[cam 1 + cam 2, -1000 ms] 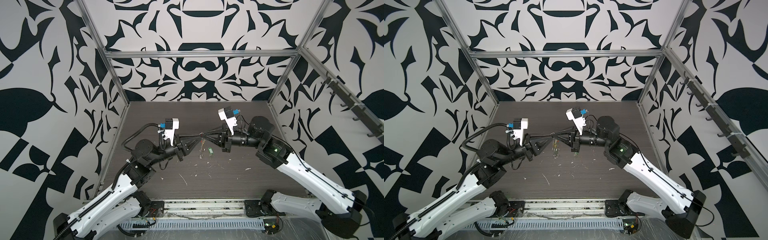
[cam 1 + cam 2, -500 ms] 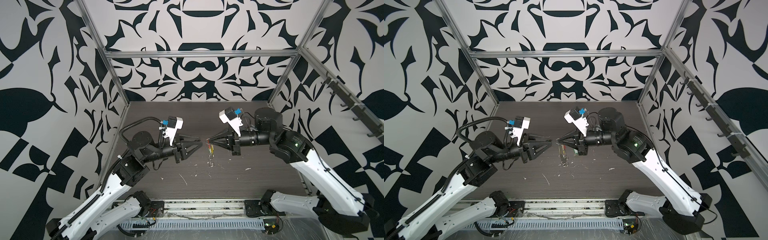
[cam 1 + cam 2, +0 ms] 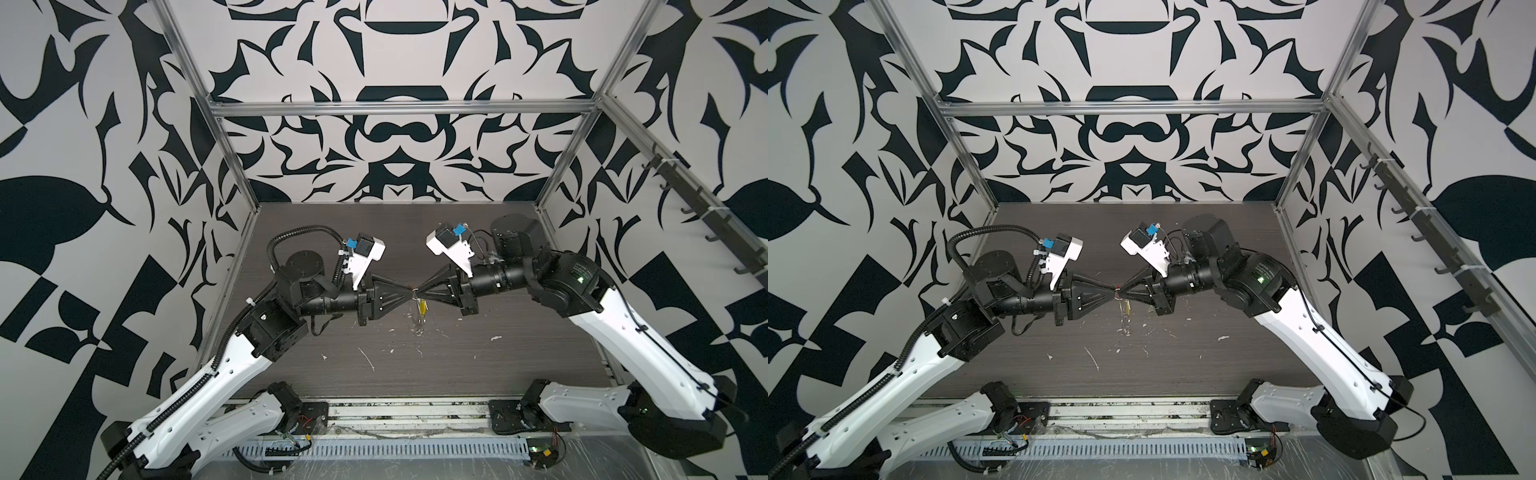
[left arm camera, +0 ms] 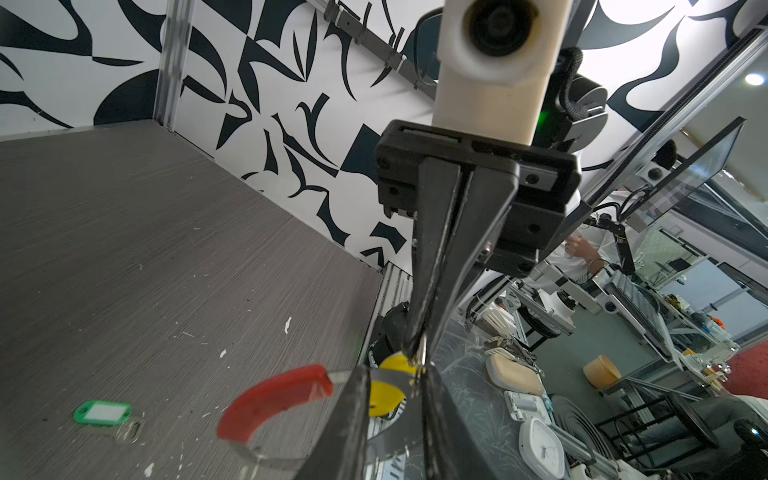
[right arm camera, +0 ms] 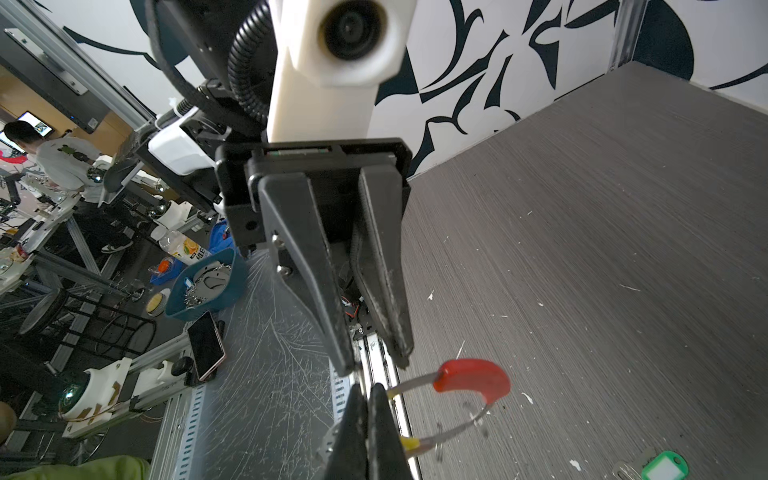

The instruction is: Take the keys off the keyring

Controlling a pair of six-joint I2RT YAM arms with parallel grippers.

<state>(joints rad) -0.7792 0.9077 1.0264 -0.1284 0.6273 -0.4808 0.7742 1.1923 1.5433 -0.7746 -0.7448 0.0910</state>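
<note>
Both grippers meet tip to tip above the table's middle. My right gripper [image 3: 419, 291] [image 5: 368, 392] is shut on the keyring [image 5: 461, 428], a thin silvery hoop with a red sleeve [image 5: 473, 378] [image 4: 274, 397]. A key's yellow tag [image 3: 422, 308] [image 4: 384, 399] hangs from the hoop just under the tips. My left gripper [image 3: 409, 289] [image 4: 395, 374] has its jaws apart, and the hoop's band crosses the gap at their tips. The key with the green tag [image 4: 102, 412] [image 5: 664, 466] lies flat on the table, off the hoop.
The dark wood-grain table [image 3: 498, 365] carries small white flecks [image 3: 368, 359] near its middle and front. Patterned walls with metal posts close in the back and both sides. A metal rail [image 3: 395, 451] runs along the front edge.
Half a second ago my left gripper stood apart from the right one, jaws wider. It has since moved right to meet the right gripper's tip at the hoop. The hoop stays in the right gripper.
</note>
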